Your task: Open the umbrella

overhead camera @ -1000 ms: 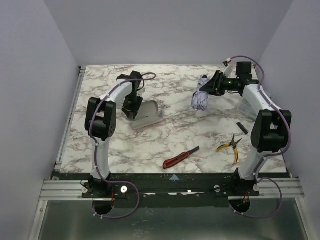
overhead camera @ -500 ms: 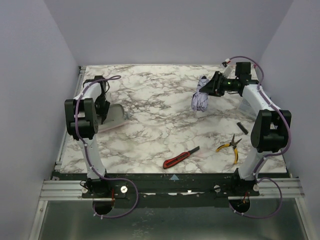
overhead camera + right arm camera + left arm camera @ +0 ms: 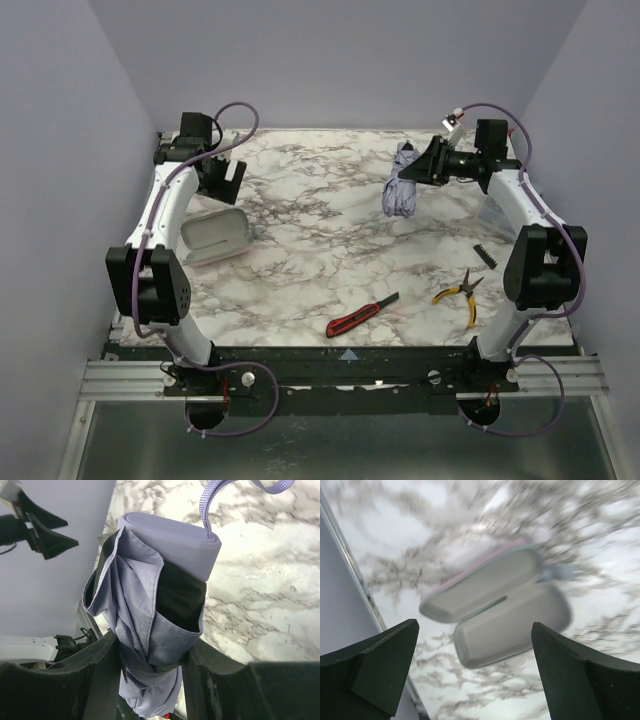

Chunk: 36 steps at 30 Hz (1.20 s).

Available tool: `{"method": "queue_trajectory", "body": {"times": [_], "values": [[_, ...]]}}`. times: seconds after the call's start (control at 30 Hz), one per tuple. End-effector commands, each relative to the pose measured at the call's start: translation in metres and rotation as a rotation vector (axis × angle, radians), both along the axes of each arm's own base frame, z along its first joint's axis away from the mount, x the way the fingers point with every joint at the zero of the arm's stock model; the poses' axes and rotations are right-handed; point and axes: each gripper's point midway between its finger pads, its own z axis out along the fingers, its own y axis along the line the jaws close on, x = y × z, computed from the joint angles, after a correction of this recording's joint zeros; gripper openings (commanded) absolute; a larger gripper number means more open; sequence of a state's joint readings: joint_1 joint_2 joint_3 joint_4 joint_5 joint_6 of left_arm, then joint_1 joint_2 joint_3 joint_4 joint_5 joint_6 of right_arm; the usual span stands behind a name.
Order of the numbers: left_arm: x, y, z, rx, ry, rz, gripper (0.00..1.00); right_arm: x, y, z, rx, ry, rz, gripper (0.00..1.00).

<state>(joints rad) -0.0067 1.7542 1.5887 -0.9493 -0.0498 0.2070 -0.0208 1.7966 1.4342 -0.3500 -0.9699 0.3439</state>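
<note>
Umbrella (image 3: 150, 625) folded, clamped in raised right gripper (image 3: 150, 680)

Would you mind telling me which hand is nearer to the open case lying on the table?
Left. The left hand hovers open just above the open case; the right hand is far off to the right, gripping the umbrella.

White arm links (image 3: 160, 205), black joints (image 3: 150, 290), lavender cables (image 3: 240, 104), black wedge-shaped claw fingers (image 3: 375, 665)
</note>
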Motion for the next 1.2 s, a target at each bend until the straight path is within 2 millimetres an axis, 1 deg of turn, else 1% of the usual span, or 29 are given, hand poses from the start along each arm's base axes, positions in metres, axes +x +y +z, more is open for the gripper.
{"method": "queue_trajectory", "body": {"times": [0.0, 0.03, 0.07, 0.13, 0.2, 0.23, 0.3, 0.33, 0.37, 0.4, 0.47, 0.53, 0.57, 0.67, 0.77, 0.87, 0.97, 1.03, 1.07, 1.1, 1.17], "values": [[0.024, -0.071, 0.109, -0.247, -0.363, -0.255, 0.98, -0.016, 0.02, 0.07, 0.087, -0.255, 0.134, 0.0], [0.022, -0.084, 0.132, -0.308, -0.435, -0.297, 0.98, -0.017, 0.021, 0.078, 0.088, -0.292, 0.141, 0.0], [0.019, -0.099, 0.158, -0.384, -0.521, -0.344, 0.98, -0.023, 0.033, 0.087, 0.095, -0.328, 0.177, 0.0], [0.007, -0.128, 0.202, -0.558, -0.692, -0.411, 0.98, -0.028, 0.043, 0.102, 0.099, -0.39, 0.195, 0.0], [-0.023, -0.16, 0.239, -0.725, -0.816, -0.581, 0.98, -0.033, 0.054, 0.119, 0.111, -0.446, 0.206, 0.0], [-0.035, -0.177, 0.256, -0.782, -0.872, -0.658, 0.98, -0.035, 0.06, 0.128, 0.122, -0.477, 0.208, 0.0], [-0.052, -0.207, 0.267, -0.838, -0.858, -0.701, 0.98, -0.043, 0.07, 0.147, 0.148, -0.534, 0.208, 0.0], [-0.054, -0.22, 0.27, -0.847, -0.832, -0.706, 0.98, -0.047, 0.076, 0.154, 0.159, -0.565, 0.211, 0.0], [-0.058, -0.234, 0.272, -0.866, -0.794, -0.703, 0.98, -0.052, 0.08, 0.161, 0.17, -0.582, 0.215, 0.0], [-0.061, -0.246, 0.27, -0.888, -0.762, -0.696, 0.98, -0.057, 0.086, 0.168, 0.181, -0.606, 0.221, 0.0], [-0.072, -0.265, 0.265, -0.942, -0.742, -0.723, 0.98, -0.068, 0.098, 0.18, 0.195, -0.649, 0.236, 0.0], [-0.086, -0.281, 0.261, -0.959, -0.766, -0.792, 0.98, -0.08, 0.108, 0.191, 0.195, -0.698, 0.257, 0.0], [-0.092, -0.288, 0.255, -0.948, -0.768, -0.811, 0.98, -0.084, 0.112, 0.195, 0.194, -0.717, 0.26, 0.0], [-0.103, -0.306, 0.239, -0.941, -0.735, -0.832, 0.98, -0.095, 0.12, 0.205, 0.198, -0.759, 0.267, 0.0], [-0.105, -0.315, 0.23, -0.935, -0.729, -0.808, 0.98, -0.107, 0.131, 0.209, 0.187, -0.805, 0.291, 0.0], [-0.102, -0.322, 0.222, -0.905, -0.73, -0.789, 0.98, -0.117, 0.139, 0.211, 0.197, -0.813, 0.308, 0.0], [-0.105, -0.329, 0.217, -0.929, -0.72, -0.798, 0.98, -0.123, 0.145, 0.213, 0.214, -0.803, 0.316, 0.0], [-0.105, -0.333, 0.217, -0.957, -0.73, -0.806, 0.98, -0.126, 0.147, 0.214, 0.221, -0.804, 0.319, 0.0], [-0.105, -0.335, 0.214, -0.964, -0.717, -0.8, 0.98, -0.125, 0.147, 0.215, 0.225, -0.804, 0.317, 0.0], [-0.107, -0.337, 0.211, -0.982, -0.695, -0.811, 0.85, -0.125, 0.147, 0.217, 0.229, -0.802, 0.311, 0.0], [-0.113, -0.341, 0.207, -1.01, -0.663, -0.852, 0.53, -0.122, 0.147, 0.22, 0.23, -0.8, 0.299, 0.0]]}}
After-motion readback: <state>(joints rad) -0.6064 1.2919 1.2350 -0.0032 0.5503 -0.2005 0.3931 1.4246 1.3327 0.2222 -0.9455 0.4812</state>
